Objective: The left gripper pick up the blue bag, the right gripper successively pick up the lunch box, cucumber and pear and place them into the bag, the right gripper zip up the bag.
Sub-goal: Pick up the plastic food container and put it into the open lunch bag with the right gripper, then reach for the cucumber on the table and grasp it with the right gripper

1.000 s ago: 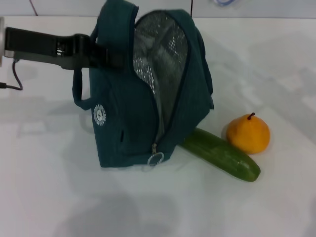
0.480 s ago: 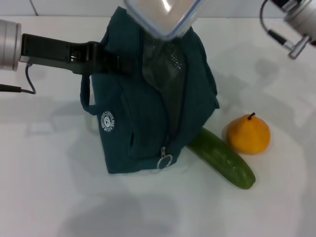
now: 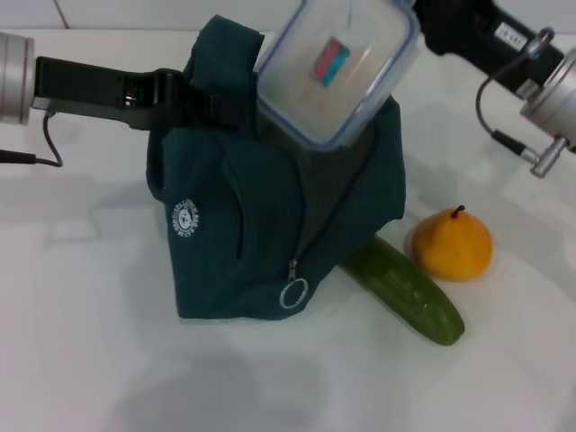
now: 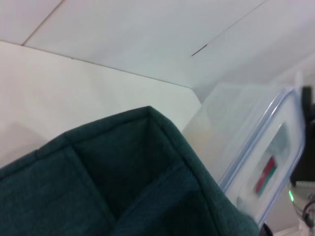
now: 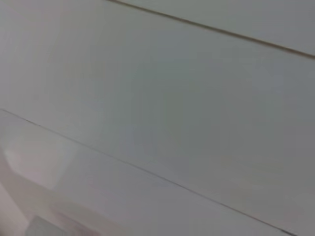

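Clear rectangular lunch box over fabric blue bag

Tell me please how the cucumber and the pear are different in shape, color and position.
The cucumber is long and dark green, while the pear is squat, rounded and orange-yellow with a short dark stem. The cucumber lies flat with one end under the edge of the blue bag; the pear stands upright, clear of the bag. Both rest on the white table, close beside each other.

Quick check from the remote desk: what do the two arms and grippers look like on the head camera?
Both match: the left gripper and the right gripper are black claws on black links with silver cylindrical wrists. A thin black cable loops at each wrist. The right arm carries a small white label and a silver side fitting.
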Controlling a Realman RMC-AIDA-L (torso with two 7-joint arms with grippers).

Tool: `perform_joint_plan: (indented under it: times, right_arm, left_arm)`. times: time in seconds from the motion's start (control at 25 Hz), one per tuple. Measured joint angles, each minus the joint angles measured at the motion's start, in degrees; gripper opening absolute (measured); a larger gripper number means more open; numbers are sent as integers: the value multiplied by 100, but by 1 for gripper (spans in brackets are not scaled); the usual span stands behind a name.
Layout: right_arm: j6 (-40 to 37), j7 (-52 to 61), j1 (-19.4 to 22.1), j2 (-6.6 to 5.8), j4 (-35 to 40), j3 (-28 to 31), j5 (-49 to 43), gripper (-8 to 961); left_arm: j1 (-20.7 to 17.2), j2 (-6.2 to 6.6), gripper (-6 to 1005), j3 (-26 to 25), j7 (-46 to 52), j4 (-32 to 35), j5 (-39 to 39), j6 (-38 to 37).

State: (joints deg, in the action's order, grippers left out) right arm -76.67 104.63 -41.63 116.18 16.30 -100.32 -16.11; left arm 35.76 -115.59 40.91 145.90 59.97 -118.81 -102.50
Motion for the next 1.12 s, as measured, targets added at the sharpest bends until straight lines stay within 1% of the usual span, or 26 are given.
perform_joint_plan:
  times: [0.2,0.36,0.48,0.56,0.8,0.88,0.96,1.04,1.12]
  right_arm:
    - [299,-95,-38,0,42,-483,2,206]
    - [791,-133,-86,0,330,-952,0,213]
    - [1034,-270,-212,1,442,-1277,-28,219]
    - [1059,-364,-239,0,475,-1333,-24,223]
    - [1005,-605,51,0,678,-1200,62,234]
    - [898,-659,139,-7,663,-1089,94,238]
    - [652,-698,194,-45,574,-883,80,242]
    - [425,-743,246,-85,483,-676,57,317]
    - [156,-851,367,-154,391,-355,42,393]
  left_arm:
    - [-5,5,37,-4,0,-4,11,11]
    - [-12,2,37,-5,-1,-4,14,12]
    - [-22,1,37,-5,-4,-4,16,12]
    - [-36,2,37,-5,-22,-2,17,13]
    - [-43,11,37,-5,-24,-2,17,13]
    - [-47,21,37,-7,-26,-1,17,12]
    - [-57,33,37,-28,-26,-2,17,11]
    - [-62,41,37,-61,-28,0,17,10]
    - [-76,52,38,-128,-37,23,17,6]
